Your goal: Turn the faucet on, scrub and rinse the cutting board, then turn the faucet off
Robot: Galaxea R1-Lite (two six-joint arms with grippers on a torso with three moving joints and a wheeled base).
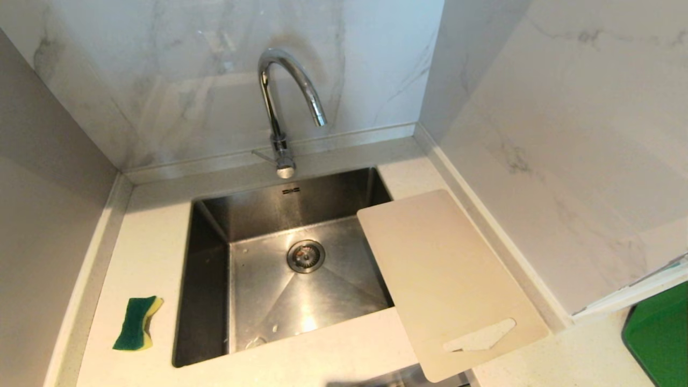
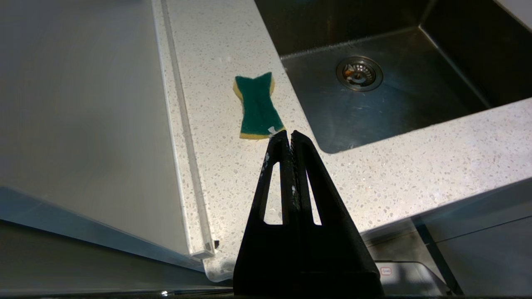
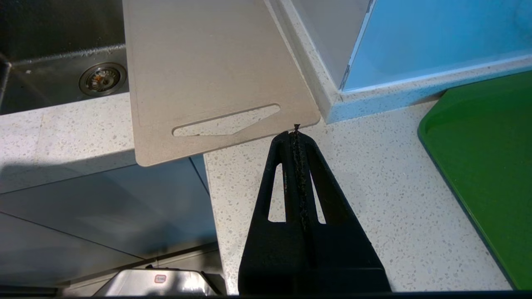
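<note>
The chrome gooseneck faucet (image 1: 279, 102) stands behind the steel sink (image 1: 209, 258), its thin lever (image 1: 262, 155) at the base; no water runs. The beige cutting board (image 1: 446, 279) lies slanted over the sink's right rim and the counter, its handle cutout (image 1: 480, 336) toward me. A green-and-yellow sponge (image 1: 137, 322) rests on the counter left of the sink. My left gripper (image 2: 290, 135) is shut and empty, hovering over the counter's front just short of the sponge (image 2: 257, 106). My right gripper (image 3: 296, 133) is shut and empty, just short of the board's handle end (image 3: 216, 83). Neither arm shows in the head view.
A bright green flat object (image 1: 658, 333) lies on the counter at the far right. Marble walls close in behind and to the right of the sink. A raised ledge (image 2: 183, 124) runs along the counter's left side. The drain (image 1: 305, 256) sits mid-sink.
</note>
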